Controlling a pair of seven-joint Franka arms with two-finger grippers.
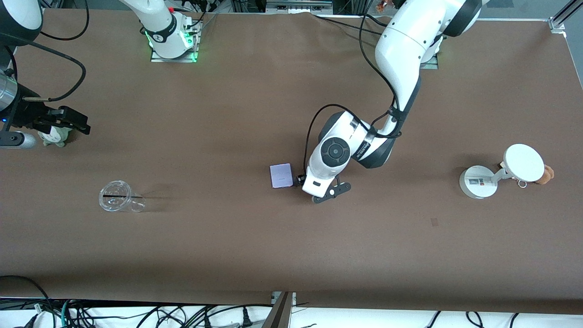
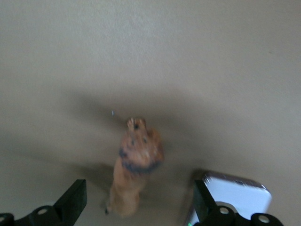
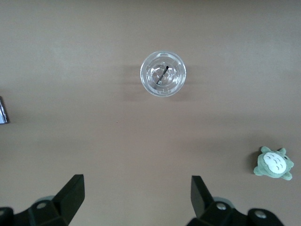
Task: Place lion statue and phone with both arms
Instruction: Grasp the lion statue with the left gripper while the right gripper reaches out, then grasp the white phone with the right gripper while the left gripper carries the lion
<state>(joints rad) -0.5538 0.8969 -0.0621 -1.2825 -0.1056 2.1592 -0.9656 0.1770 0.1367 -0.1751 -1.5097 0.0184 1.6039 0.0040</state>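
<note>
My left gripper [image 2: 141,207] hangs low over the middle of the brown table [image 1: 227,255], fingers spread wide and holding nothing. Between them, in my left wrist view, stands the lion statue [image 2: 134,165] — a small orange-brown figurine with a darker collar of mane, on the table and clear of both fingers. The front view hides it under my wrist. The phone [image 1: 281,176], a flat pale lavender rectangle, lies on the table just beside the lion, toward the right arm's end, its corner near one of my fingers [image 2: 207,202].

I judge the lion light, rigid and easy to tip, so I would close on its body below the mane, not on the thin tail. The phone looks thin and smooth, likely slippery, best pinched across its short edges.

My right gripper [image 3: 136,202] waits, also open and empty, above the grey-green plush [image 1: 57,135] at the right arm's end. A clear cup [image 1: 116,196] lies nearer the front camera than that plush.
</note>
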